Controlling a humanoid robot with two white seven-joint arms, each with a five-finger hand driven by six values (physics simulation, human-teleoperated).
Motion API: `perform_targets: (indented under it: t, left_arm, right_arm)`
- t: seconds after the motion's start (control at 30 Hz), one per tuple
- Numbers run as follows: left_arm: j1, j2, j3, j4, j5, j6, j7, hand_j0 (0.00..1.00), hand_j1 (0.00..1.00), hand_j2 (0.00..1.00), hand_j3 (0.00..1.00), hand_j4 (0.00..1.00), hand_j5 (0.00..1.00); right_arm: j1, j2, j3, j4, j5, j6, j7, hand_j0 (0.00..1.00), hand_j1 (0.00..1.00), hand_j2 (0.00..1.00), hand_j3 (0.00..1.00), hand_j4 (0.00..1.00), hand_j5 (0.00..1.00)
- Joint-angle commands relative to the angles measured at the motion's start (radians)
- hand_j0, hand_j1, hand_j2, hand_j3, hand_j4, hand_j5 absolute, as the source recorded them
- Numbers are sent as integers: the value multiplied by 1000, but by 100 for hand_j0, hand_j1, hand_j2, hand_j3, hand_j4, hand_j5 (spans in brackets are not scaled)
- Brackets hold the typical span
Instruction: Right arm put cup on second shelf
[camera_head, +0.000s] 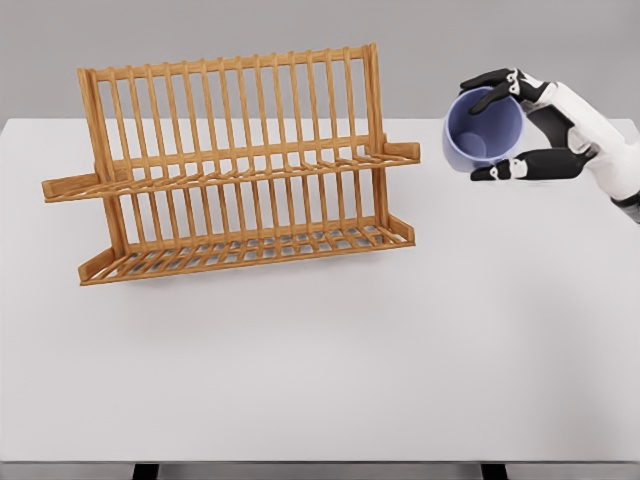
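A pale blue cup (483, 130) hangs in the air to the right of the wooden dish rack (240, 160), tipped on its side with its open mouth facing me. My right hand (510, 125) is shut on the cup, black fingers over its top rim and thumb under its lower edge. The right arm comes in from the right edge. The rack stands on the white table (320, 370) at the left and centre, with an upper slatted shelf (250, 168) and a lower slatted shelf (250, 250). A small gap separates the cup from the rack's right end. The left arm is out of view.
A grey wall runs behind the table. The table's front edge lies near the bottom of the view, with dark legs showing below it.
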Motion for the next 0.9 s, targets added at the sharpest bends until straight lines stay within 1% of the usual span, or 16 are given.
perform_targets:
  t: [0.0, 0.3, 0.37, 0.43, 0.87]
  left_arm:
    - [0, 0, 0, 0, 0, 0, 0, 100, 100, 100, 100, 100, 100]
    - [0, 0, 0, 0, 0, 0, 0, 100, 100, 100, 100, 100, 100]
    - [0, 0, 0, 0, 0, 0, 0, 100, 100, 100, 100, 100, 100]
    - [0, 0, 0, 0, 0, 0, 0, 100, 100, 100, 100, 100, 100]
    - [0, 0, 0, 0, 0, 0, 0, 100, 100, 100, 100, 100, 100]
  right_arm:
    - [-3, 3, 20, 0, -5, 2, -1, 55, 55, 55, 55, 55, 55]
    - [-55, 11, 22, -2, -4, 2, -1, 55, 55, 55, 55, 55, 55]
    - [-61, 31, 22, -2, -2, 2, -1, 55, 55, 55, 55, 55, 55]
    - [-64, 37, 29, -2, -2, 2, -1, 55, 55, 55, 55, 55, 55]
    - [-147, 89, 69, 3, 1, 2, -1, 55, 55, 55, 55, 55, 55]
